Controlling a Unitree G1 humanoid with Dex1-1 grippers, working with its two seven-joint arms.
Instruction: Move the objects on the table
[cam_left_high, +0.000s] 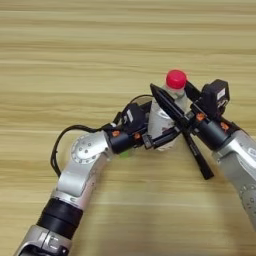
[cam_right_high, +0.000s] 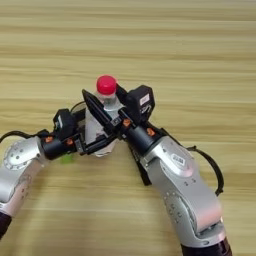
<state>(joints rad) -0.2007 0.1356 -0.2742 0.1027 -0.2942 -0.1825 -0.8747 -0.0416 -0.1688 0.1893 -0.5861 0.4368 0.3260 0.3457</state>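
While both arms meet near the middle of the tabletop (cam_left_high: 75, 40), the small clear bottle (cam_left_high: 162, 120) with its red cap (cam_left_high: 176, 79) is held upright in the air between them. The left claw (cam_left_high: 162, 139) reaches in from the left with a black finger (cam_left_high: 167, 136) lying against the lower body of the bottle on the near side; its other finger passes behind the bottle, and it is grasping the bottle. The right claw (cam_right_high: 100, 116) comes in from the right, and one long pointed finger (cam_right_high: 95, 111) crosses the front of the bottle just below the shoulder. That claw is partly open; whether it is moving is not readable.

A dark slim rod (cam_left_high: 197, 155) slants down onto the wood under the right wrist; it is the marker. A small green patch (cam_left_high: 126, 153) shows on the wood beneath the left wrist.

The bottle looks light and thin-walled, so it would probably dent under a hard squeeze and slide on the smooth wood if nudged. Its label band (cam_right_high: 92, 131) seems the best place to take hold: wide, straight-sided and low enough to keep it from tipping. The cap is stiff but narrow, a poorer hold.
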